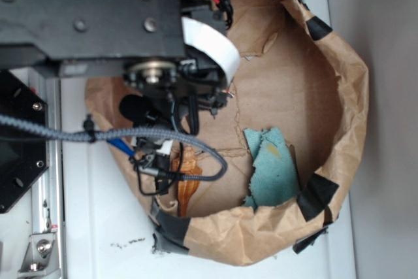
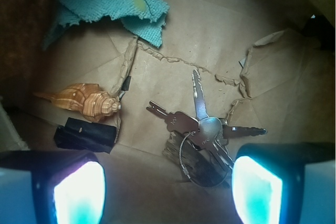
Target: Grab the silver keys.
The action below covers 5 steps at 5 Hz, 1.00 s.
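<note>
Exterior view: wide crumpled brown-paper bowl patched with black tape, holding a frayed teal terry cloth near the taped rim; black robot arm with braided grey cable hanging over the left half, hiding whatever lies beneath; an orange-brown strip visible below the arm; jaw state not readable here. Wrist view: gripper spread wide, glowing cyan-white pads at both lower corners, nothing between them. Bunch of small silver-grey metal keys on a round wire ring fanned flat on torn creased paper just ahead, nearer the right pad, one darker key underneath. Carved orange-brown shell-like piece to the left, apart, with a small black block just beside it.
</note>
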Each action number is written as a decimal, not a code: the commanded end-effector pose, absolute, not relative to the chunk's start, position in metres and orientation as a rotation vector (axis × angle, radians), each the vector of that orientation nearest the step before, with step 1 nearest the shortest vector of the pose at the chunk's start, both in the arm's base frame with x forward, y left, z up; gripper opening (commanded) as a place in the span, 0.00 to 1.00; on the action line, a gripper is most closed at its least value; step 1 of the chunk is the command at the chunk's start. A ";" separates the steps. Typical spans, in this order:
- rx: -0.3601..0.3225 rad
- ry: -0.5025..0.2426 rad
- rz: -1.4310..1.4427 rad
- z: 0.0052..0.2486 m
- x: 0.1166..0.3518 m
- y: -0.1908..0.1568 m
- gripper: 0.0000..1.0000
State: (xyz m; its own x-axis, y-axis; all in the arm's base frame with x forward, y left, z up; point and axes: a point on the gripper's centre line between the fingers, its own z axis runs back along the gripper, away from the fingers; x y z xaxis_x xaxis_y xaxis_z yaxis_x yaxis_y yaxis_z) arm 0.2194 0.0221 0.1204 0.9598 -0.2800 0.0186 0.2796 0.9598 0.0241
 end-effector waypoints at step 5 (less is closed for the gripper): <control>0.094 -0.028 -0.203 0.091 0.254 0.031 1.00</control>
